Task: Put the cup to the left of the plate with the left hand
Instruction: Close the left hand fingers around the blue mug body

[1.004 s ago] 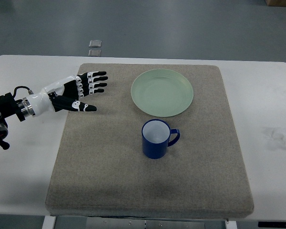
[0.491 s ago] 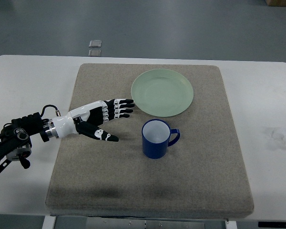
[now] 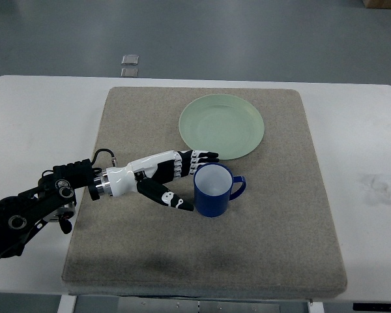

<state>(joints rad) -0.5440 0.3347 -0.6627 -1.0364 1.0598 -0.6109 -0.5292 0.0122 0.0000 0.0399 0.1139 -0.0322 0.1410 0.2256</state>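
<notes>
Standing upright, cup [image 3: 213,190] points its handle right; left hand [image 3: 173,178] spread beside it.

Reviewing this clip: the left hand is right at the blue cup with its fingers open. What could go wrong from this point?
1. The left hand is open, fingers spread at the rim side of the blue cup; closing off-centre could push or tip the upright cup rather than grip it.
2. The green plate lies just beyond the fingers; lifting or swinging the cup left may clip its near edge.
3. The handle points right, away from the hand, so the cup might rotate in a loose grasp.
</notes>
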